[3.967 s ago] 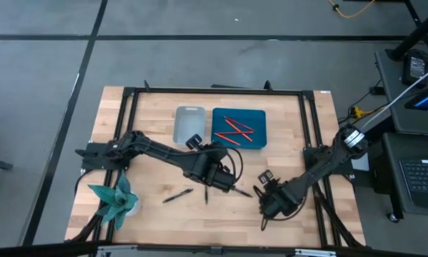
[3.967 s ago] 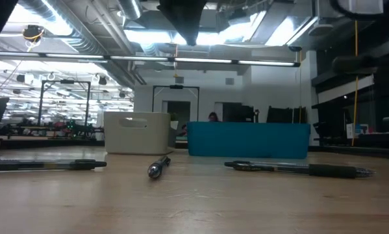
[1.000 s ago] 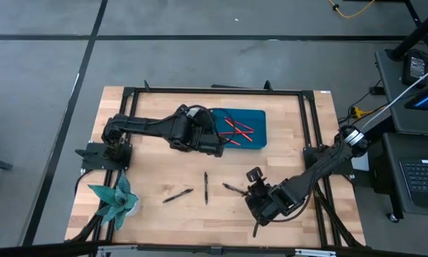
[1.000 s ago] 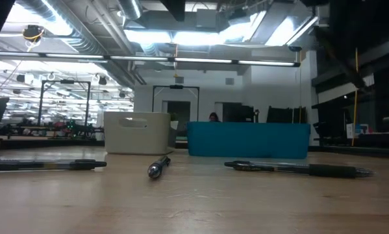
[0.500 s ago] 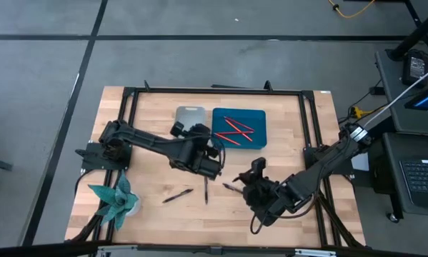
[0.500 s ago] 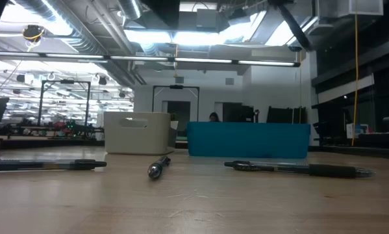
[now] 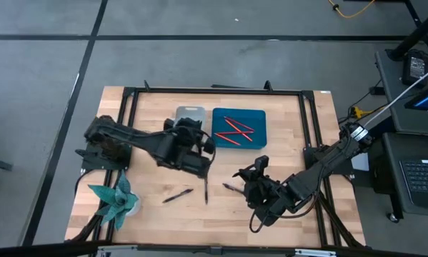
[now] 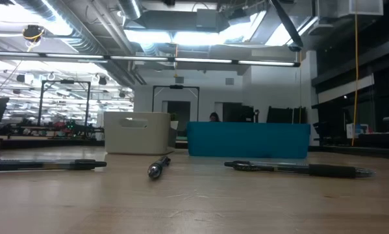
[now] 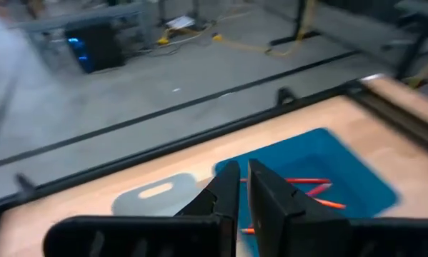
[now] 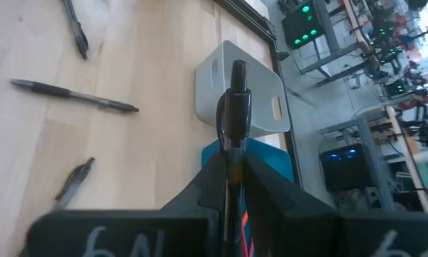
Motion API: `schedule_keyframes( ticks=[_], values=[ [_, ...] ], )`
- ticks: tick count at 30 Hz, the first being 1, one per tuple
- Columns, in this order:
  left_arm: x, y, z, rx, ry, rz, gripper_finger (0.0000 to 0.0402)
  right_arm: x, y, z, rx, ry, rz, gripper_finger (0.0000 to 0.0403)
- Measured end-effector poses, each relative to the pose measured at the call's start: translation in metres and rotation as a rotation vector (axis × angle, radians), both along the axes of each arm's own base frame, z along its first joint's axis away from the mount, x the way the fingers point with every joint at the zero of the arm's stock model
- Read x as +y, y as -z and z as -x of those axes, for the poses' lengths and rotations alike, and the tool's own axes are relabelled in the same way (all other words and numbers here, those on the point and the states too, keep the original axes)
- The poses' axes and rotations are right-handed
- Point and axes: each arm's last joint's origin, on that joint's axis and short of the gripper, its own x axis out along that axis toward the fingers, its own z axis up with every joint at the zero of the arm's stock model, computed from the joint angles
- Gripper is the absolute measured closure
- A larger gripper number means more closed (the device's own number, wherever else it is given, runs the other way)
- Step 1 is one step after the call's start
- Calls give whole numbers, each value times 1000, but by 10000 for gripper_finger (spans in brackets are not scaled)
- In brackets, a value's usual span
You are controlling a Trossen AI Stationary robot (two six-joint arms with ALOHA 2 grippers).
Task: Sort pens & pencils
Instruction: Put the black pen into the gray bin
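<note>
Wooden table point(image 7: 149, 207) | right gripper point(image 10: 231, 160) clamps black pen point(image 10: 235, 100) | left gripper point(image 9: 243, 187) narrow, empty

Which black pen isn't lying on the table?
The pen pinched in the right gripper. It sticks up between the fingers, off the wood. The other three black pens lie flat on the table.

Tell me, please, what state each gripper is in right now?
Left gripper: closed, holding nothing.
Right gripper: closed on a slim black pen.
</note>
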Motion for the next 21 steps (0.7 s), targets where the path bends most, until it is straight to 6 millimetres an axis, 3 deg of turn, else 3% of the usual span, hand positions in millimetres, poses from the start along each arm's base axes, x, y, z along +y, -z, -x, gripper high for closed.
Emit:
schedule_keyframes(
  ticks=[5,9,16,21],
  values=[
    [-24,-27,24,-80,120,-6,379,-1,1,1,-10,14,23,368],
    [-58,-36,48,-110,253,17,379,-2,0,1,-17,19,33,368],
    [-133,-29,92,-144,505,-29,379,-5,-4,-1,-57,42,41,368],
    [-163,-2,119,-198,575,-119,379,-3,-11,-12,-121,10,23,368]
  ],
)
